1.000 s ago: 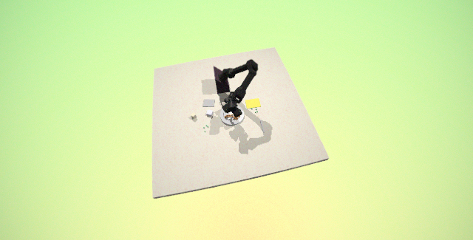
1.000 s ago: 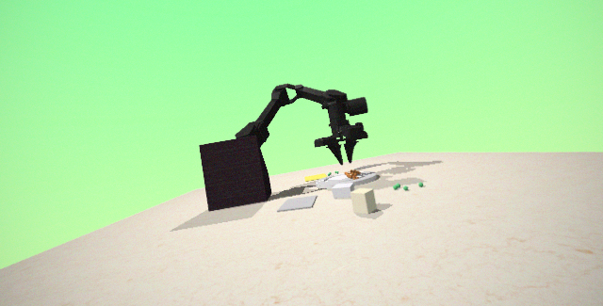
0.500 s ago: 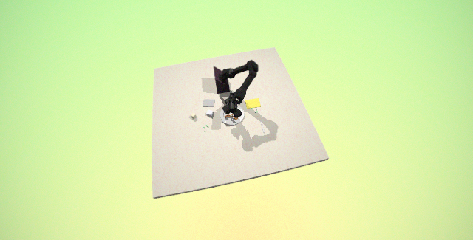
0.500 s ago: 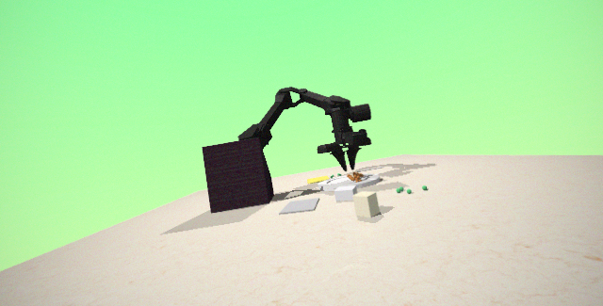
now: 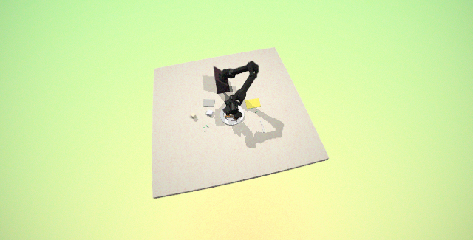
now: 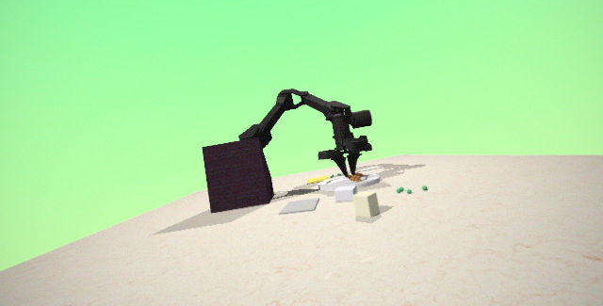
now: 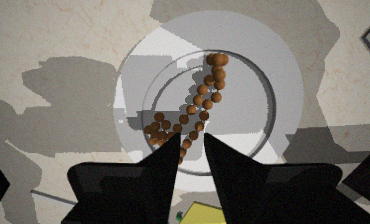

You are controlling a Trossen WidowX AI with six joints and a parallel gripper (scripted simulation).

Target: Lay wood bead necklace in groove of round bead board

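The round bead board [image 5: 232, 123] [image 6: 330, 185] [image 7: 286, 100] is pale grey with a ring groove. The brown wood bead necklace [image 6: 356, 178] [image 7: 218, 75] lies bunched on it. In the wrist view two close strands run slantwise across the board's middle, from a small cluster at the groove's top to between the fingertips. A clump of beads lies at the left part of the groove, beside the left finger. My gripper [image 6: 350, 175] [image 7: 192, 136] is low over the board, partly open with a narrow gap, and holds nothing. The lowest beads are partly hidden by the left finger.
A yellow plate [image 5: 253, 103] [image 7: 203, 214], a grey plate [image 5: 208, 103] [image 6: 300, 205], a white block [image 5: 209, 113] [image 6: 345, 194] and a beige block [image 5: 193, 116] [image 6: 366, 204] lie around the board. Small green beads [image 6: 399, 189] and a thin rod [image 5: 261, 126] lie nearby.
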